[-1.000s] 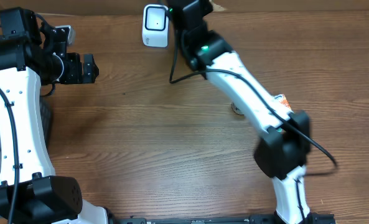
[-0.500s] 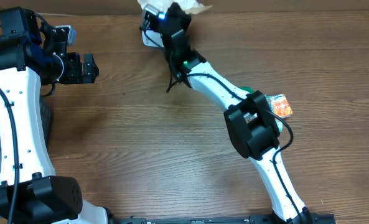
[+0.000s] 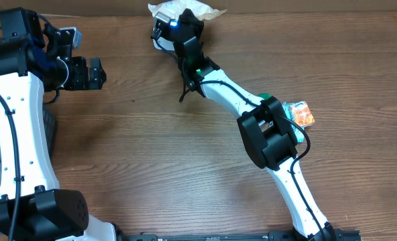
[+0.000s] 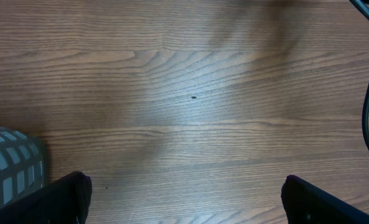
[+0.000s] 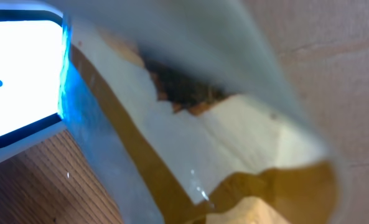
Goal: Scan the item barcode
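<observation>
At left, the left gripper (image 3: 95,73) is hovering over the table (image 4: 190,93), jaws spread wide and holding nothing. At top centre, the right gripper (image 3: 179,24) is pinching a cream packet (image 3: 193,9) tightly, holding it close by the scanner (image 5: 16,74) and its glowing window. Farther right, an orange packet (image 3: 300,114) is lying on the table.

Scanner (image 5: 16,74) cut off at the edge, packet (image 5: 190,143) a close blur.

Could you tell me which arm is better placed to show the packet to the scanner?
Right: the right tool is shut on the packet directly at the scanner; the left tool hangs open, far off.
</observation>
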Available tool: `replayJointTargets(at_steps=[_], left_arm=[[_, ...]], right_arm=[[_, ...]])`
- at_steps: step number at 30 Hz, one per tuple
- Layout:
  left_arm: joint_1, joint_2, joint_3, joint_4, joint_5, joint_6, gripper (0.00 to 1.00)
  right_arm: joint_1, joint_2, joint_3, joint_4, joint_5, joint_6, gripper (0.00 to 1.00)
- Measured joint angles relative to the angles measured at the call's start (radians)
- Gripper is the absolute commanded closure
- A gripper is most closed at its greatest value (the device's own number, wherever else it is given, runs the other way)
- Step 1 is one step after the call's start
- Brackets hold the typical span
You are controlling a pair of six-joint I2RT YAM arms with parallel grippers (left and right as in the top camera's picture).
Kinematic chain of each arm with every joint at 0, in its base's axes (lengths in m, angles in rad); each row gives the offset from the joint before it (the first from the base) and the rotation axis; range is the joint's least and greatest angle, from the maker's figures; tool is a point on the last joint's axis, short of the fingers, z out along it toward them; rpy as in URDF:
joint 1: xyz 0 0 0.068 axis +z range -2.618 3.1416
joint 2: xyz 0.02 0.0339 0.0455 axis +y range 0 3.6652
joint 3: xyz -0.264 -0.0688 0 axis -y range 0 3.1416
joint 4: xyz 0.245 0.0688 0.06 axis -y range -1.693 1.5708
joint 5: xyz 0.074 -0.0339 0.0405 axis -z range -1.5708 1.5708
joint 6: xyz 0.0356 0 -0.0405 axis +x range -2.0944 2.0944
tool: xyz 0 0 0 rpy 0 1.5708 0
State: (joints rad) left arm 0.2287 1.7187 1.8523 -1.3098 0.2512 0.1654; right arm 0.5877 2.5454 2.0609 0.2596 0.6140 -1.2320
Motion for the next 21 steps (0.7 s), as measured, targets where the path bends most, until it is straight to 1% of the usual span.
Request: replayJointTargets(at_steps=[9, 13, 17, 18, 19, 20, 21], left_arm=[[0.0, 0.0, 0.0, 0.0, 0.0, 0.0, 0.0], [0.0, 0.0, 0.0, 0.0, 0.0, 0.0, 0.0], [0.0, 0.0, 0.0, 0.0, 0.0, 0.0, 0.0], [0.0, 0.0, 0.0, 0.0, 0.0, 0.0, 0.0], [0.0, 0.0, 0.0, -0.001, -0.001, 0.0, 0.0], [0.0, 0.0, 0.0, 0.0, -0.001, 0.0, 0.0], [0.0, 0.0, 0.0, -0.002, 0.0, 0.0, 0.0]], right_arm=[[-0.002, -0.002, 0.0, 0.031, 0.031, 0.005, 0.96], [-0.002, -0.041, 0.0, -0.04, 0.03, 0.095, 0.96], [-0.003, -0.17, -0.003, -0.252, 0.008, 0.235, 0.96], [-0.003, -0.23, -0.004, -0.351, -0.008, 0.288, 0.96], [-0.003, -0.256, -0.005, -0.392, -0.016, 0.32, 0.96], [-0.003, -0.314, -0.005, -0.452, -0.033, 0.373, 0.96], [-0.003, -0.387, -0.004, -0.57, -0.072, 0.462, 0.96]])
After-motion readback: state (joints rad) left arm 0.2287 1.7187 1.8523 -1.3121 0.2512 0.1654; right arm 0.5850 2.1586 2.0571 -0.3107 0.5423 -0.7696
